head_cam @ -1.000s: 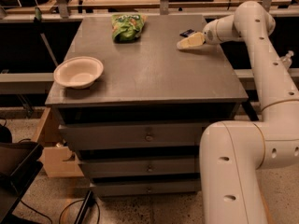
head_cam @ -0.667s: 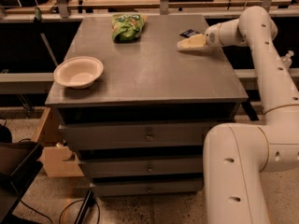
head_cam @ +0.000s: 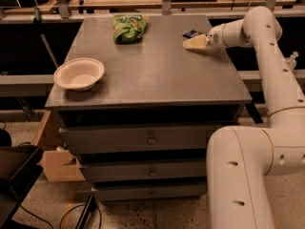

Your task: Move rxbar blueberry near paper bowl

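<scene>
Grey metal makes up the counter [head_cam: 157, 75], which has a stack of drawers [head_cam: 151, 140] under its top. The paper bowl [head_cam: 78, 73] sits upright at the counter's front left corner, close to the left edge, off-white and with nothing visible inside. The rxbar blueberry [head_cam: 191, 33] lies flat near the counter's back right corner, a small dark wrapper, well apart from the bowl, with most of the bare counter top between them. The end effector [head_cam: 194, 43] is a cream-coloured wedge low over the counter's back right area, just in front of the bar. Its tip points toward the middle of the counter, and whether it touches the bar cannot be told. Whether the end effector is open or closed also cannot be told from this angle, and it does not appear to be holding anything. The white arm [head_cam: 267, 56] reaches in from beyond the counter's right edge, and its bulky lower segment stands off the counter's front right corner. A green chip bag [head_cam: 127, 27] lies at the back of the counter, left of centre, well apart from both the bar and the bowl
</scene>
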